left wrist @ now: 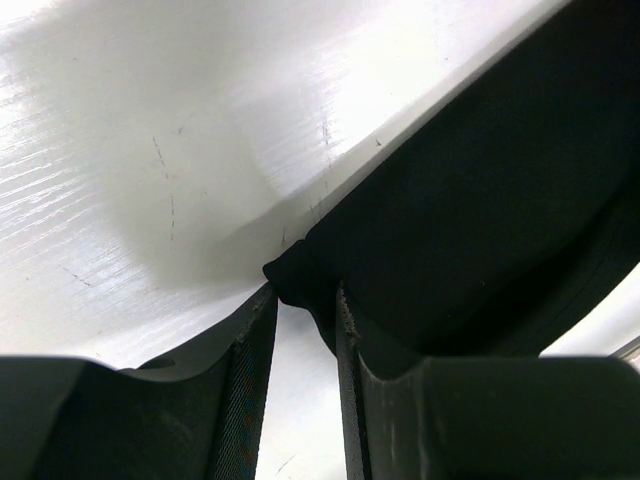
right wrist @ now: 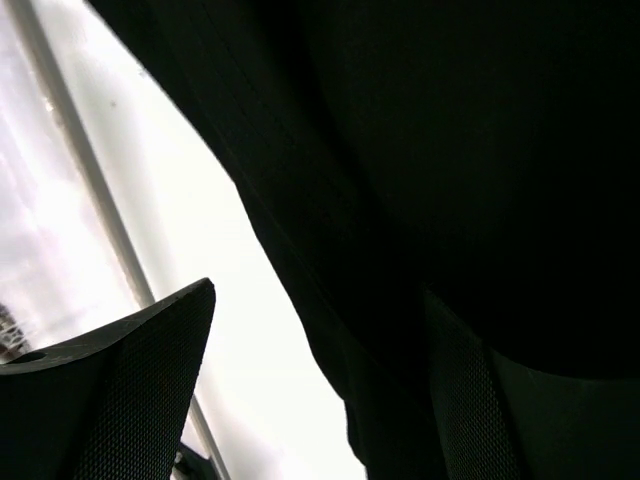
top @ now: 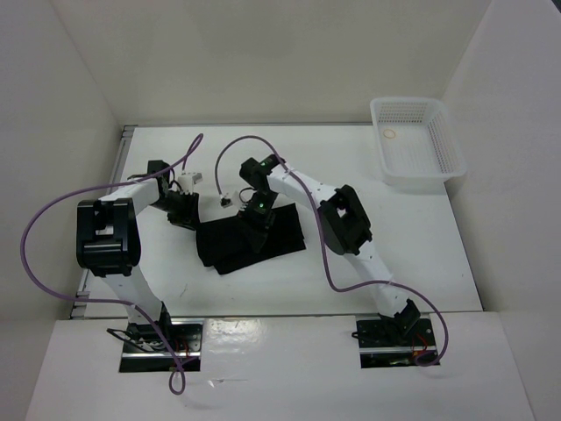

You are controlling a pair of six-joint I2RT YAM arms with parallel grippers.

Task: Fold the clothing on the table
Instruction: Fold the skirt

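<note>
Clothing (left wrist: 470, 200) corner sits between left fingers (left wrist: 250, 400), grip unclear; right fingers (right wrist: 130, 390) spread astride it.

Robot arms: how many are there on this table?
2. The left arm stands at the left, reaching to the left edge of the black clothing; the right arm stands at the right, bent over its middle. None seems hidden.

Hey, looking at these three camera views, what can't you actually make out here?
Left wrist: whether the left gripper actually pinches the clothing corner; black cloth against dark fingers.
Right wrist: folds in the clothing, all in shadow; one finger of the right gripper merges with it.
Top: both grippers' fingertips, hidden under their own wrists; the small round thing in the basket, too small to name.
</note>
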